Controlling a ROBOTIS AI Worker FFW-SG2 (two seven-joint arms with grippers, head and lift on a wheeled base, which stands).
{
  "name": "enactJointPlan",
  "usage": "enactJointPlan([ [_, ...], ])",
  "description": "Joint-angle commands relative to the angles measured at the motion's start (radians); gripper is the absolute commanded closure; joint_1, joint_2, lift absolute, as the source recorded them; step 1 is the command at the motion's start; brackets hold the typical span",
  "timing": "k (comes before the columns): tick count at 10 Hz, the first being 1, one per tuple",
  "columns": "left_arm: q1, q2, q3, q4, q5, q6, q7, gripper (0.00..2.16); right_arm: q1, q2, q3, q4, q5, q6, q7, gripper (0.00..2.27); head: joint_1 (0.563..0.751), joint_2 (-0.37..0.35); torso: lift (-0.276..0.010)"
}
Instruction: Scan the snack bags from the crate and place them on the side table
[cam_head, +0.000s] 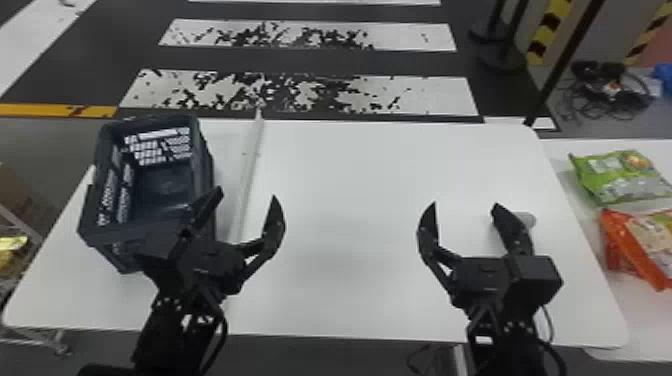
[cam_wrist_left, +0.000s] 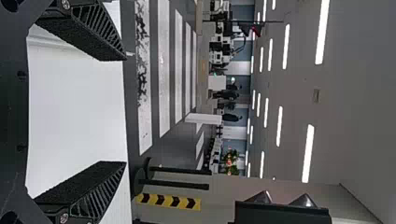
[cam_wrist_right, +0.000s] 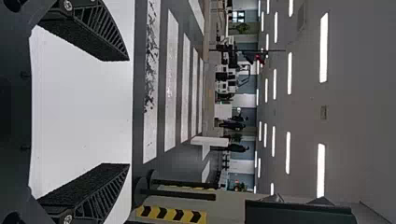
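My left gripper (cam_head: 247, 192) stands open over the white table, one finger in front of the crate's right side; in the left wrist view the gripper (cam_wrist_left: 123, 111) has its fingers wide apart with nothing between them. My right gripper (cam_head: 465, 205) is open and holds nothing over the right part of the table; the right wrist view shows that gripper (cam_wrist_right: 128, 112) spread too. The dark blue-grey crate (cam_head: 150, 235) stands at the table's left, and no bag is visible in its visible inside. A green snack bag (cam_head: 620, 180) and a red-orange snack bag (cam_head: 642, 245) lie on the side table (cam_head: 575, 180) at the right.
The white table (cam_head: 350, 190) spreads between the arms, with a pale raised strip (cam_head: 250, 170) beside the crate. A small grey rounded object (cam_head: 527, 219) is partly behind the right gripper's outer finger. Barrier posts (cam_head: 565, 60) stand beyond the table at the back right.
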Motion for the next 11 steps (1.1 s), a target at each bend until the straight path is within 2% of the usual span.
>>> enactJointPlan([
  [1,0.001,0.0,-0.001,0.0,0.0,0.0,0.0,0.08,0.003,0.0,0.0,0.0,0.0,0.0,0.0,0.07,0.695,0.012,-0.05],
  [11,0.005,0.0,-0.003,-0.006,0.0,0.0,0.0,0.08,0.012,0.002,0.002,-0.019,-0.001,0.0,0.0,0.08,0.695,0.012,-0.05],
])
